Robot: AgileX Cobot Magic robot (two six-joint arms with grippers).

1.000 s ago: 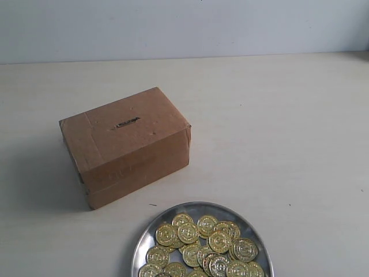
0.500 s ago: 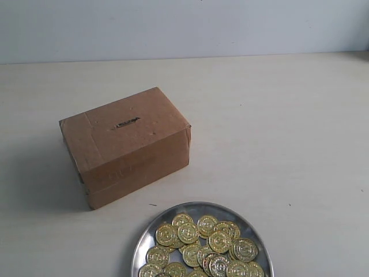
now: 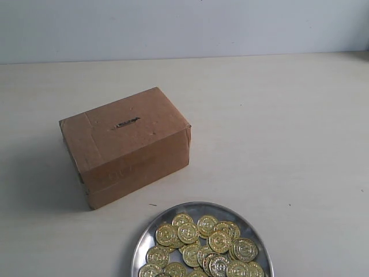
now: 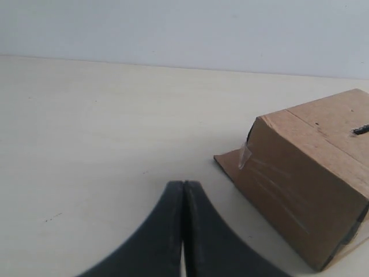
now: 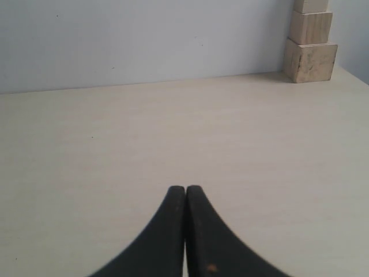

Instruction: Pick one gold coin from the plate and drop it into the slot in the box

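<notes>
1. You see the box on the counter, with the slot in its top face. The plate of gold coins lies near it.
2. The stamp on the coins is too small to read.
3. Your left fingers and right fingers are clenched tip to tip, grasping nothing.
4. Nothing has moved since the earlier frames.

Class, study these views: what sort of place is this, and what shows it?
Probably a robot lab bench: a pale table against a plain wall, staged props (a taped brown cardboard box, a round silver metal plate of gold coins), and a shut black left gripper and right gripper.
</notes>
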